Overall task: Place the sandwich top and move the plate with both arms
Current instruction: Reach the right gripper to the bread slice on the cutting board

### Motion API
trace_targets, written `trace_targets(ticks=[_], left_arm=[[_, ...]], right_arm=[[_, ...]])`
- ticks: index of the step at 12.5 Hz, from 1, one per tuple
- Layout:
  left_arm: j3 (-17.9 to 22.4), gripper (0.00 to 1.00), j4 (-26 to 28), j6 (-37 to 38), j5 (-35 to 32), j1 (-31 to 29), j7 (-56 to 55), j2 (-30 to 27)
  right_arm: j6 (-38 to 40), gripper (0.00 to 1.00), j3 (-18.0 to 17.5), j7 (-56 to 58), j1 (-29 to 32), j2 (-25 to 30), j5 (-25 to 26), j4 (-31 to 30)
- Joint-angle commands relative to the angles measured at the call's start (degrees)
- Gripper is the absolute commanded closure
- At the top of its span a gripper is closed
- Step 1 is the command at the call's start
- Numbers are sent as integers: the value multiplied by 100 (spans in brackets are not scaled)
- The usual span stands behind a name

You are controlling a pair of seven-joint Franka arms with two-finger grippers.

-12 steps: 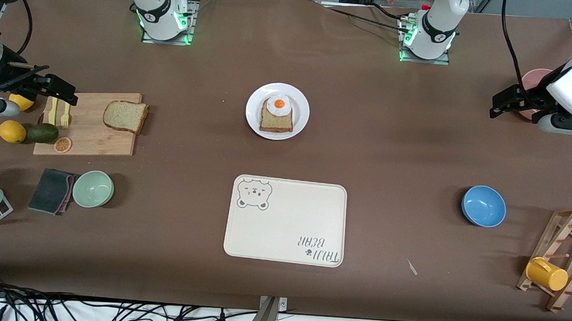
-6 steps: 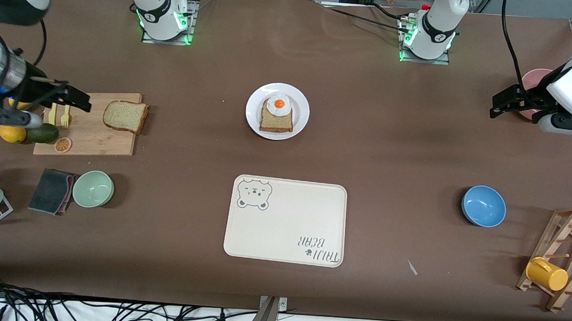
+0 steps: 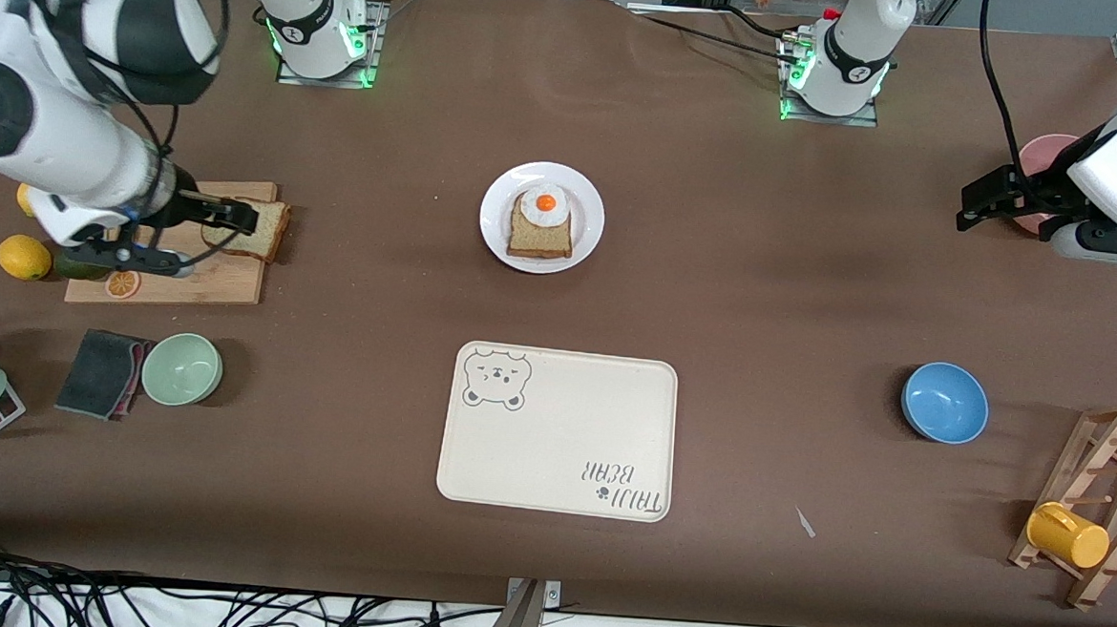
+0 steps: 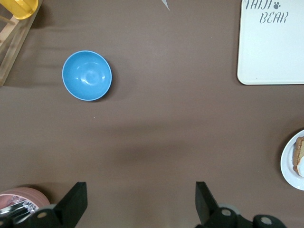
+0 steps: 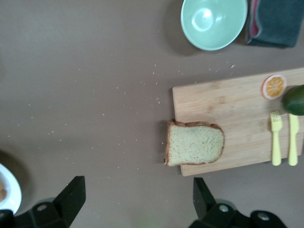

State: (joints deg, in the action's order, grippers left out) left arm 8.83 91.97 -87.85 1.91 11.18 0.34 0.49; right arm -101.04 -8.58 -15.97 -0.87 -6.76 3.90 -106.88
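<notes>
The sandwich top (image 3: 261, 235) lies on a wooden cutting board (image 3: 207, 276) toward the right arm's end of the table; it also shows in the right wrist view (image 5: 194, 143). The white plate (image 3: 587, 210) holds a bread slice with a fried egg (image 3: 541, 225) at mid-table. My right gripper (image 3: 237, 214) is open and empty over the board, at the sandwich top's edge; in its wrist view (image 5: 137, 197) the jaws stand wide over bare table beside the slice. My left gripper (image 3: 970, 209) is open and empty and waits over the left arm's end (image 4: 140, 202).
The cream bear tray (image 3: 557, 430) lies nearer the camera than the plate. Lemon (image 3: 23, 257), orange slice (image 3: 122, 283), green bowl (image 3: 182, 368) and cloth (image 3: 101, 373) surround the board. Blue bowl (image 3: 944, 402), pink bowl (image 3: 1040, 152) and yellow mug (image 3: 1068, 536) on a rack are at the left arm's end.
My right arm has swung in from the table's end, carrying its open gripper across the cutting board up to the sandwich top. The left arm has not moved.
</notes>
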Motion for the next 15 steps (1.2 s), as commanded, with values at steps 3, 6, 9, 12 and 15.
trace_targets(ticks=[3, 6, 9, 12, 15], left_arm=[[-13, 0, -153, 110, 73, -19, -34, 57], [-13, 0, -153, 110, 73, -19, -43, 57], [-13, 0, -153, 119, 73, -19, -43, 57], [-13, 0, -144, 136, 73, -19, -34, 57], [-4, 0, -144, 136, 73, -28, -34, 57]], right_arm=[[-637, 0, -12, -81, 52, 123, 242, -1335], [-1099, 0, 5, -676, 43, -349, 645, -1861], [-1706, 0, -4, -1521, 34, -896, 1042, -2134], [-1858, 0, -4, -1882, -27, -1063, 1612, -2275], [-1787, 0, -3, -2786, -300, -1467, 2368, -2267]])
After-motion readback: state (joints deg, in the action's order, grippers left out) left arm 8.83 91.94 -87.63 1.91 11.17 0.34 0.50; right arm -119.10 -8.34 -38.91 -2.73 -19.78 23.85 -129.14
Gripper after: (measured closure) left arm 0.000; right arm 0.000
